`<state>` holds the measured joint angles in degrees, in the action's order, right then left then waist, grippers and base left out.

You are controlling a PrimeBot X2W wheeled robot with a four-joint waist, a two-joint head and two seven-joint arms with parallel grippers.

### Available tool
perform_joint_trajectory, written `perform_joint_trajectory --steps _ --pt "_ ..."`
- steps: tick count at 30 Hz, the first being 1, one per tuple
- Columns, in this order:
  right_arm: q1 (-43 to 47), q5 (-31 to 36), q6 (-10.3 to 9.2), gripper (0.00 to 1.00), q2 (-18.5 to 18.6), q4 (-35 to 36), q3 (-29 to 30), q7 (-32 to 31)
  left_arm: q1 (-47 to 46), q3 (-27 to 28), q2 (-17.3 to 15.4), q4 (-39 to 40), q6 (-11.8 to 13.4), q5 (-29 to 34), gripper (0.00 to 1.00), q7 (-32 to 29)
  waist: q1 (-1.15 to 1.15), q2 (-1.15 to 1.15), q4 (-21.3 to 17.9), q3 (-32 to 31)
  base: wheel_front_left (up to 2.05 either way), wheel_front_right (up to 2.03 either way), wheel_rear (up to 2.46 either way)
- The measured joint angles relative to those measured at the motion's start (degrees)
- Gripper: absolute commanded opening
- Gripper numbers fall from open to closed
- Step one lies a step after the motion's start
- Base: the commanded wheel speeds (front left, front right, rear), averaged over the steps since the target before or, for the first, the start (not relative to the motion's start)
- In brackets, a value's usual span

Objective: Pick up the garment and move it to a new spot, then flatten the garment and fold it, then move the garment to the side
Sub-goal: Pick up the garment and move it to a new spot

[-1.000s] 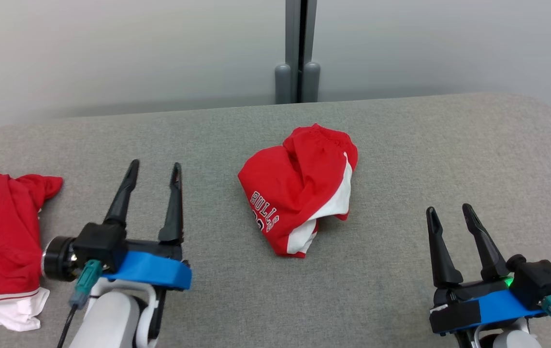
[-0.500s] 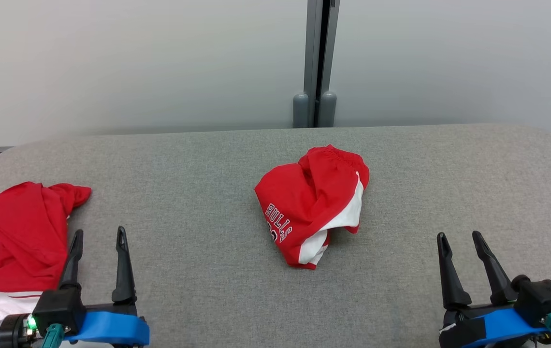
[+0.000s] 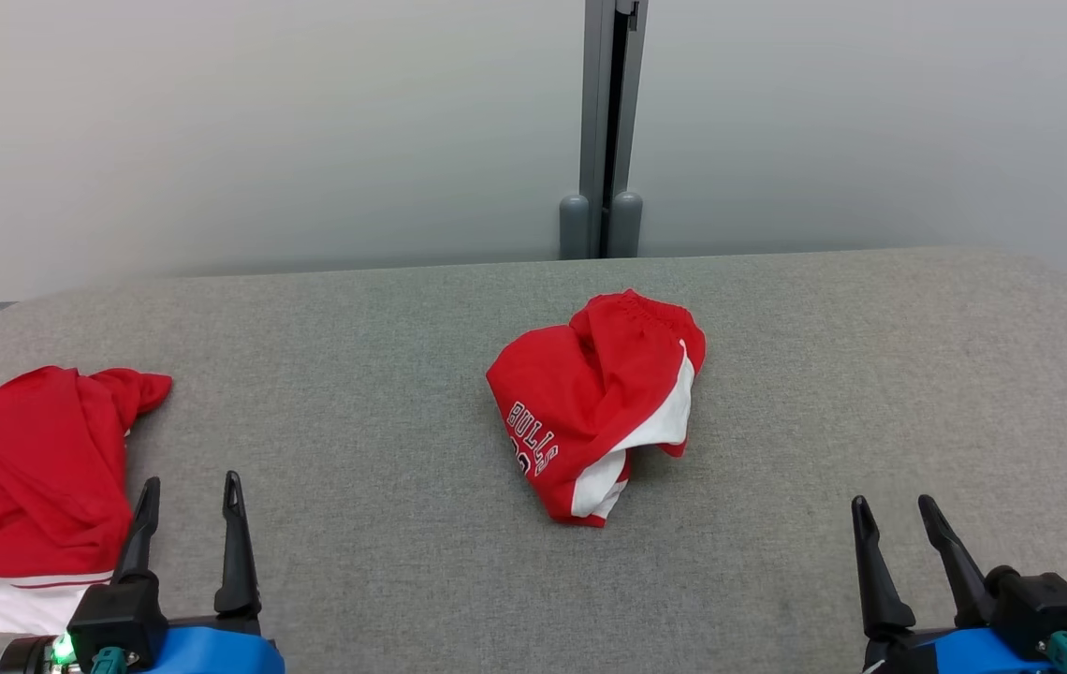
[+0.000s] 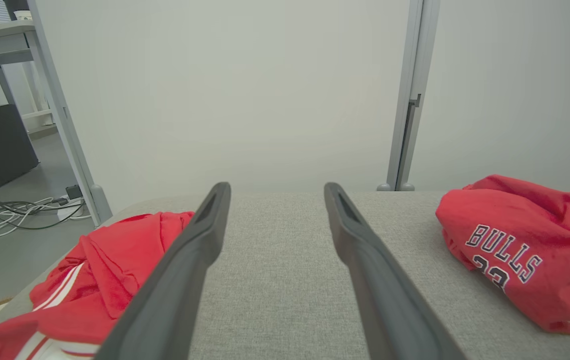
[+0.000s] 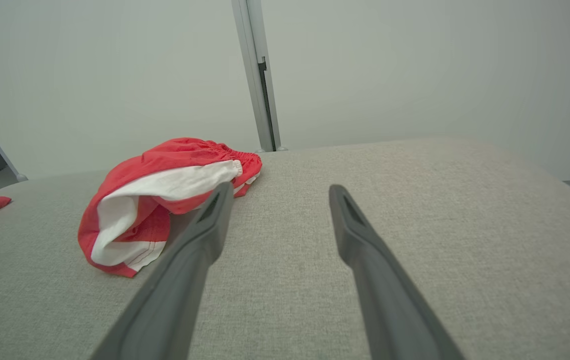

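The grey padded table [image 3: 777, 421] bore 2 garments directly, with no container. A second red garment [image 3: 37, 487] lay rumpled at the robot's left edge, just beside the left gripper [image 3: 192, 479]. The garment [image 3: 594, 402], red-and-white shorts lettered BULLS, lay crumpled at mid-table, well apart from both grippers. The left gripper and right gripper [image 3: 891, 501] stood with jaws spread, holding nothing. Judged progress: pickup, flattening, folding and setting aside all remained.

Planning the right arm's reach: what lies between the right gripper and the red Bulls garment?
Only bare grey surface, seen in the head view, between the right gripper and the red Bulls garment.
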<state>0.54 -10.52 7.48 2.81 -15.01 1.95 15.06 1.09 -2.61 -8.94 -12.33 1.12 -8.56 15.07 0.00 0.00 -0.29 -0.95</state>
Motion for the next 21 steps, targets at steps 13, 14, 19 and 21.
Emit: perform_joint_trajectory --steps 13,14,19,21 --pt "-0.1 0.2 0.0 1.0 0.0 -3.6 -0.1 0.0 0.0 0.6 0.6 -1.5 -1.1 1.0 1.0 0.0 0.0 0.0 -0.2 0.0 0.0 0.0 0.0" --pt "-0.1 0.2 0.0 1.0 0.0 -3.8 -0.2 0.0 0.0 0.7 0.6 -1.6 -1.1 1.0 1.0 0.0 0.0 0.0 -0.2 0.0 0.0 0.0 0.0" --pt "-0.3 0.2 0.0 1.0 0.0 -4.3 -0.2 0.0 -0.1 1.1 0.8 -1.8 -1.3 1.3 1.0 0.0 0.0 0.0 -0.2 0.0 0.0 0.0 0.0" --pt "-0.3 0.2 0.0 1.0 0.0 -4.4 -0.2 0.0 -0.2 1.2 0.9 -1.9 -1.5 1.5 1.0 0.0 0.0 0.0 -0.1 0.0 0.0 0.0 0.0"
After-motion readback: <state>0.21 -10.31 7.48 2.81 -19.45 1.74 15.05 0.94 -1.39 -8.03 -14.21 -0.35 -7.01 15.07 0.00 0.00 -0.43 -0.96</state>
